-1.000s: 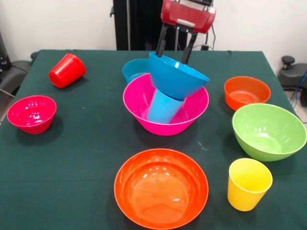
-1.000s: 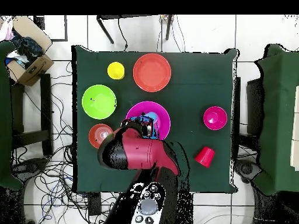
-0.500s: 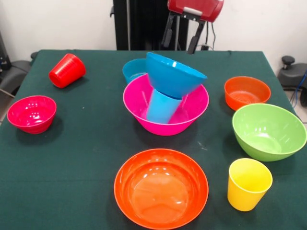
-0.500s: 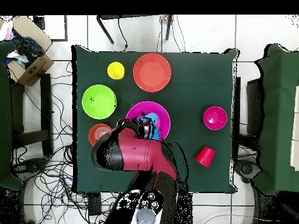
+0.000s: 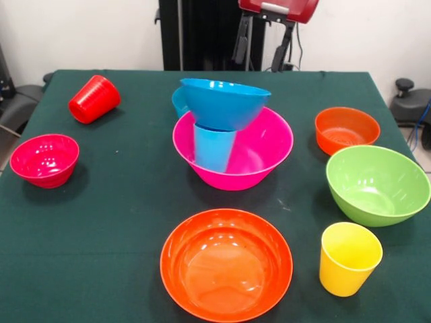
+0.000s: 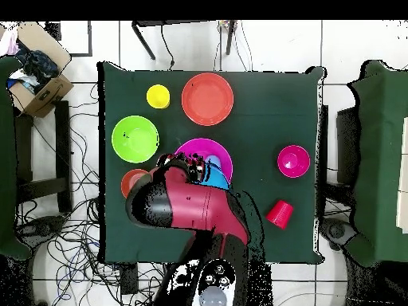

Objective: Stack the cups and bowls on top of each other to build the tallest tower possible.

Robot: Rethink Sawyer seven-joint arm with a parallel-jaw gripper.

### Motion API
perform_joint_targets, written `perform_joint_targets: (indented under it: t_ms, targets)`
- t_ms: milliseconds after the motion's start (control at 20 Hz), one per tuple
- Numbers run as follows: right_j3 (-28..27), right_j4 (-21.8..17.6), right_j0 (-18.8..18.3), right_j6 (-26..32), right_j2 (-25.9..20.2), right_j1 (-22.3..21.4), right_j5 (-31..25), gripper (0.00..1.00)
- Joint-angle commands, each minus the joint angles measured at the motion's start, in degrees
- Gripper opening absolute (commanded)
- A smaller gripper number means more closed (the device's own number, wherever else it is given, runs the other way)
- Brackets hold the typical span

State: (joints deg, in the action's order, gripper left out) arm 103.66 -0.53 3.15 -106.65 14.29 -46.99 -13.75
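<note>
The tower stands mid-table: a large pink bowl holds an upright light blue cup, and a large blue bowl rests on that cup, roughly level and leaning a little right. A small blue bowl peeks out behind it. My gripper hangs open and empty above and behind the tower, clear of the blue bowl. In the overhead view the arm covers part of the pink bowl. A red cup lies on its side at the far left. A yellow cup stands at the near right.
A small red bowl sits at the left. The large orange bowl is nearest the camera. At the right are the green bowl and a small orange bowl. A cardboard box sits off the table.
The gripper has risen away from the blue bowl. The bowl has settled from a steep tilt to nearly level, and the light blue cup beneath has straightened up.
</note>
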Motion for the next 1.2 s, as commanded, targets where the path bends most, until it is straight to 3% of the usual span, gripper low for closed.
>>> perform_joint_targets:
  t_ms: [50,550,1000,1200]
  targets:
    - [4.17,3.00,-0.80,-8.49,-8.60,3.37,-4.16,1.00]
    - [4.90,6.02,2.84,-9.72,-7.24,2.78,-10.35,1.00]
    - [7.96,9.25,3.43,-10.18,-9.13,1.86,-9.67,1.00]
    - [10.15,10.17,2.54,-10.07,-11.06,2.03,-5.79,1.00]
